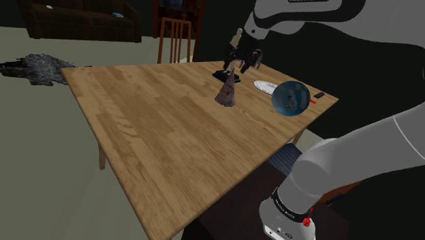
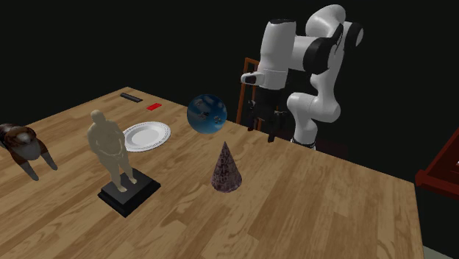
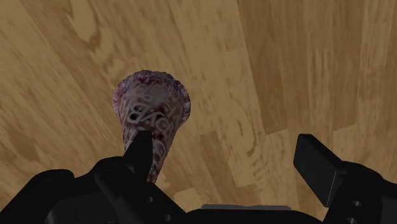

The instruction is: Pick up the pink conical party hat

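- In the second exterior view, a brown animal figure (image 2: 22, 143) stands at the left edge of the counter (image 2: 331, 213). A tan statue (image 2: 109, 147) on a black base stands just right of it.
- A white plate (image 2: 146, 136) lies flat beyond the statue, and a blue ball (image 2: 207, 112) shows to the plate's right.
- The party hat (image 2: 226, 169), a dull pinkish-purple patterned cone, stands upright on its rim near the counter's middle. It is right of the statue and nearer than the ball.
- The white arm (image 2: 309, 51) folds over from the far right, its hand pointing straight down.
- The jaws hang just above and beside the hat's tip, spread wide and clasping nothing. In the wrist view the tip sits by one of them, well apart from the other.
- The counter is pale wood planking. In the shoulder view a wooden chair (image 1: 176, 39) stands at its far side, with a dark sofa (image 1: 82, 17) beyond to the left. There is a black area behind the arm.
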`<state>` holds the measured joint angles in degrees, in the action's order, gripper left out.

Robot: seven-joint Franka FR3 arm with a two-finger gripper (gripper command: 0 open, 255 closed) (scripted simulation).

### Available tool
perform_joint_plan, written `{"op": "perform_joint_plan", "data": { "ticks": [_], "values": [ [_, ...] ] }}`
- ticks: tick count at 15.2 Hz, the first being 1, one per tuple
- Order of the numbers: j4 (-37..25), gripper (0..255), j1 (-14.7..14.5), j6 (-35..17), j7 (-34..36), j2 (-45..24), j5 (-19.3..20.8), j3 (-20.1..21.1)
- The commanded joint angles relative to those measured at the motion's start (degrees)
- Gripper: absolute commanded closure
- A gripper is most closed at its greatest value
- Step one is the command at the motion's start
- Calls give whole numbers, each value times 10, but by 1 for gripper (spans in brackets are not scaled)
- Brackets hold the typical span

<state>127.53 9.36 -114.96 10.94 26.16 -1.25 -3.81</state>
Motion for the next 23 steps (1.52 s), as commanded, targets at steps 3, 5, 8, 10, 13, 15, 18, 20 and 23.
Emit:
{"op": "perform_joint_plan", "data": {
  "ticks": [3,5,8,10,13,15,18,20,23],
  "values": [
    [-29,0,26,-56,41,-45,14,-7],
    [-44,0,38,-81,63,-66,21,-12],
    [-69,0,57,-116,95,-97,33,-18],
    [-63,0,57,-124,96,-98,33,-19],
    [-41,0,58,-148,96,-100,33,-19],
    [-28,0,58,-163,97,-102,34,-20],
    [-17,0,58,-175,97,-104,34,-20],
    [-18,255,58,-175,97,-103,34,-19],
    [-17,255,58,-175,97,-103,34,-20]
  ]
}}
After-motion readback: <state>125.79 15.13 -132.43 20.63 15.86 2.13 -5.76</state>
